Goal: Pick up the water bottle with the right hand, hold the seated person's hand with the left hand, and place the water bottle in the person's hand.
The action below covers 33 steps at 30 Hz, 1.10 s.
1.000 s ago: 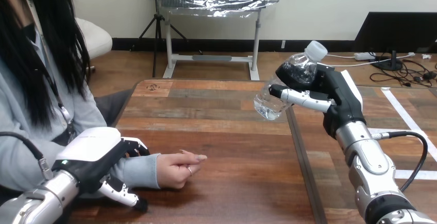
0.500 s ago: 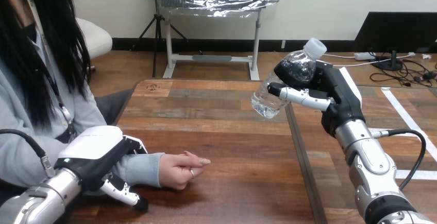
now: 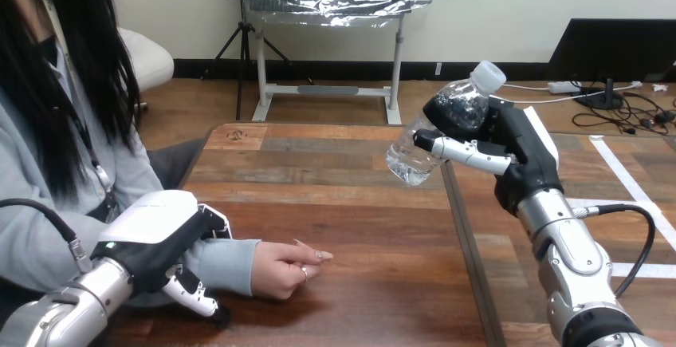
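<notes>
White-shelled left hand curls round the person's sleeved wrist, likely steadying it. Just past its fingers, the person's hand rests on the table. Well beyond, the right hand clasps the tilted water bottle aloft, ready for delivery.

Nothing legible here, folks: no word, number or sign could be read on the water bottle or table.

Clear water bottle, white cap, tilted cap up-right, aloft above table. Person's hand loosely curled, resting on tabletop.
</notes>
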{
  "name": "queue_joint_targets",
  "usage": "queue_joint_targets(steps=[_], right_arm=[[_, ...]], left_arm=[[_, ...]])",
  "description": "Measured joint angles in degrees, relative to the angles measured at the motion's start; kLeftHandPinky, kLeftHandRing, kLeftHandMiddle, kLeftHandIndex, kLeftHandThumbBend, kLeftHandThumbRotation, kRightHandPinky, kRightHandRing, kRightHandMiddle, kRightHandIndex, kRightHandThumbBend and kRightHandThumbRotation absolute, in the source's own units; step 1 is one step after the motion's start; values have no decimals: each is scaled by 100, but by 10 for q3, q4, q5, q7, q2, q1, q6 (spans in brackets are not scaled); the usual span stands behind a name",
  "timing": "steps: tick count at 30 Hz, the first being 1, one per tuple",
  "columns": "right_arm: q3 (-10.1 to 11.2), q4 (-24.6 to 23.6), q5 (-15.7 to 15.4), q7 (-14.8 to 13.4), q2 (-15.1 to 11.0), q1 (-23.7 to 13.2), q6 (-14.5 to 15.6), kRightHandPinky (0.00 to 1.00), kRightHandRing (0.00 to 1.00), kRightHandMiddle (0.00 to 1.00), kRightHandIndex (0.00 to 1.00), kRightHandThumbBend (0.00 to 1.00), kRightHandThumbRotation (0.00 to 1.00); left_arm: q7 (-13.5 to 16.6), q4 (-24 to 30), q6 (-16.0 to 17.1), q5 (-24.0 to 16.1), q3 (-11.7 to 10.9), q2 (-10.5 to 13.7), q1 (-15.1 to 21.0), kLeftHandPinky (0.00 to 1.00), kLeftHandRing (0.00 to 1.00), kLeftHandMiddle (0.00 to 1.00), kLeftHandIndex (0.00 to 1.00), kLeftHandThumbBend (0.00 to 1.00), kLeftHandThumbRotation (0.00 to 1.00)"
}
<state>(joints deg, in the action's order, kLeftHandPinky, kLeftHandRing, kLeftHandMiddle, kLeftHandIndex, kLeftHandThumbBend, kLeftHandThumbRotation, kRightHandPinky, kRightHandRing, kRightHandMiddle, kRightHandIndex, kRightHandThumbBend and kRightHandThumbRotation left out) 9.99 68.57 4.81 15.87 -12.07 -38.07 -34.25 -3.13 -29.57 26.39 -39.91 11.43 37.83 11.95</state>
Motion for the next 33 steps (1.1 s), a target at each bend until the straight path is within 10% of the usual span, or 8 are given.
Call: queue_joint_targets(steps=[33], right_arm=[[-2,-7,7,19,8,11,0,36,42,49,48,72,0]], left_arm=[[-19,19,-3,14,5,0,-1,21,26,32,29,87,0]])
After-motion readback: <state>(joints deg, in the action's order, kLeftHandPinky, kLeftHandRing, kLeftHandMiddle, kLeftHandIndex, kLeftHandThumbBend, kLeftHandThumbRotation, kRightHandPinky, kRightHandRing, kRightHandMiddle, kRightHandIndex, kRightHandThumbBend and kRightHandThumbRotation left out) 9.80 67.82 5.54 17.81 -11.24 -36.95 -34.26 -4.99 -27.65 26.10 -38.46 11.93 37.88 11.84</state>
